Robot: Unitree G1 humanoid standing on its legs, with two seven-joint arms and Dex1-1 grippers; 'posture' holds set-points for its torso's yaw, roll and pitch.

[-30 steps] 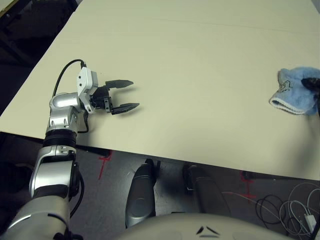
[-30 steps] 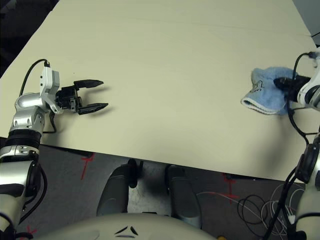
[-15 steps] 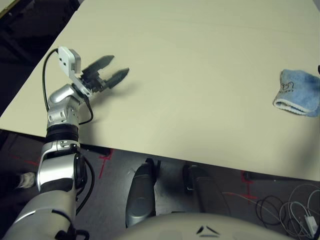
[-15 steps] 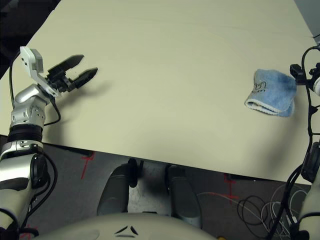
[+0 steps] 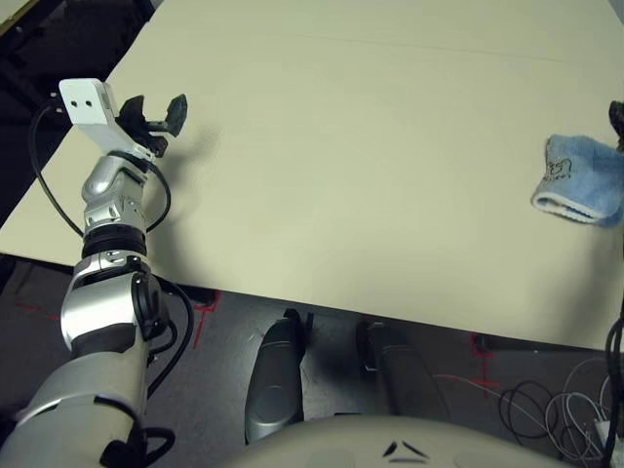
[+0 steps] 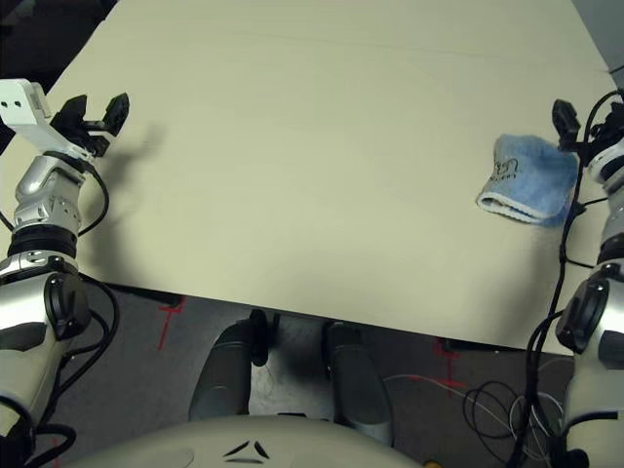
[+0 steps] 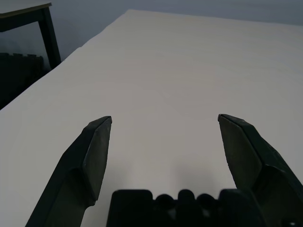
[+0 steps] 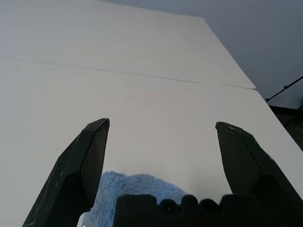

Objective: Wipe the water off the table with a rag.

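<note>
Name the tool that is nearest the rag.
The right tool, open and empty beside the blue rag; the left tool hovers across the table.

Red tape marks on the floor [image 5: 203, 308] are showing below the near edge, left side; another red tape mark [image 6: 448, 366] is lying toward the right; dark grey floor [image 5: 224, 370] is spreading around both. Thin black cables [image 6: 480, 408] are looping on the floor at lower right; thin white cables [image 6: 522, 409] are curling beside and among them; a white rectangular adapter [image 5: 606, 434] is lying at those cables. A dark-legged table with a pale top [image 7: 47, 35] is standing beyond the left side; a plain blue-grey wall [image 8: 255, 33] is rising behind.
</note>
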